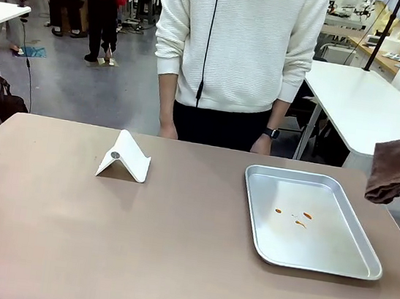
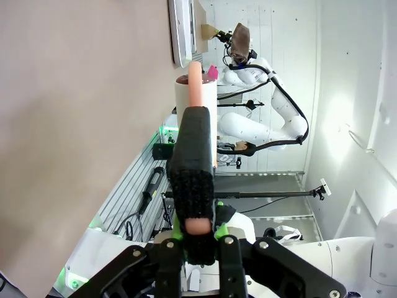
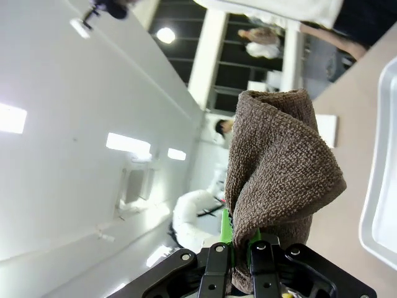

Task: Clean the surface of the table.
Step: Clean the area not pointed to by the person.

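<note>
L gripper (image 2: 197,234) pinches black-pink stick (image 2: 193,155); R gripper (image 3: 239,239), brown towel (image 3: 279,167) near tray (image 1: 338,245)

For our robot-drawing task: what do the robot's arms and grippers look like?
The right arm is white, built of rounded segments, with a thin black cable looping along it. The left gripper and the right gripper have black, angular bodies with round bolt heads, and bright green pads on the fingers.
</note>
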`<state>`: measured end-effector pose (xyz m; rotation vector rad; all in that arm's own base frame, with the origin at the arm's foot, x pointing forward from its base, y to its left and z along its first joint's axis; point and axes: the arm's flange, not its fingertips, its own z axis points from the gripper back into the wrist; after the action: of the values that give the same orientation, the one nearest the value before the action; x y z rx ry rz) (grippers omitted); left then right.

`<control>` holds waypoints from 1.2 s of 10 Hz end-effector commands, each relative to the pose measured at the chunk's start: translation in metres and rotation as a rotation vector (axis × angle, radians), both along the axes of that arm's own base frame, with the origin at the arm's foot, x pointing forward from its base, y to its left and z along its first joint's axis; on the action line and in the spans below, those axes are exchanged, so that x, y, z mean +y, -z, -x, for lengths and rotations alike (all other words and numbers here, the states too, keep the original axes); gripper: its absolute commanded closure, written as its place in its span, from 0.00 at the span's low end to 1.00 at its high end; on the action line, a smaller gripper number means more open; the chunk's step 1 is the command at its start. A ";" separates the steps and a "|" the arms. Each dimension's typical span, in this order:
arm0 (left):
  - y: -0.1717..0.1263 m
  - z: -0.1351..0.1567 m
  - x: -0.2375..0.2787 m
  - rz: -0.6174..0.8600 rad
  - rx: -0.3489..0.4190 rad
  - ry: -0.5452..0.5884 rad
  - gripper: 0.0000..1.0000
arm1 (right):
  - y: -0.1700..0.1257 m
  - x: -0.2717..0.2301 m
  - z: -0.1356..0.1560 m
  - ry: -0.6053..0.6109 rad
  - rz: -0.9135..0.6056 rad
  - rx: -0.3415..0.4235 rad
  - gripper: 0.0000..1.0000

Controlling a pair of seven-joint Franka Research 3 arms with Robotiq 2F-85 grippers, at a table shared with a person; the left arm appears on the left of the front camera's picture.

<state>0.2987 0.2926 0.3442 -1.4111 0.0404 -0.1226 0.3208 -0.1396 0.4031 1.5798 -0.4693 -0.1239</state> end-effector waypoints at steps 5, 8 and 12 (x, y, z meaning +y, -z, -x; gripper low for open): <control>-0.005 0.004 0.001 0.009 0.000 0.006 0.80 | -0.015 0.053 -0.070 -0.119 0.684 0.171 0.91; -0.005 0.004 0.001 0.009 0.000 0.006 0.80 | 0.006 0.070 -0.111 -0.063 1.050 0.281 0.91; -0.005 0.004 0.001 0.009 0.000 0.006 0.80 | 0.036 0.091 -0.146 -0.078 1.192 0.331 0.91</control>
<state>0.2988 0.2929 0.3442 -1.4110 0.0412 -0.1226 0.4548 -0.0529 0.3650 0.4158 -0.1640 -0.0056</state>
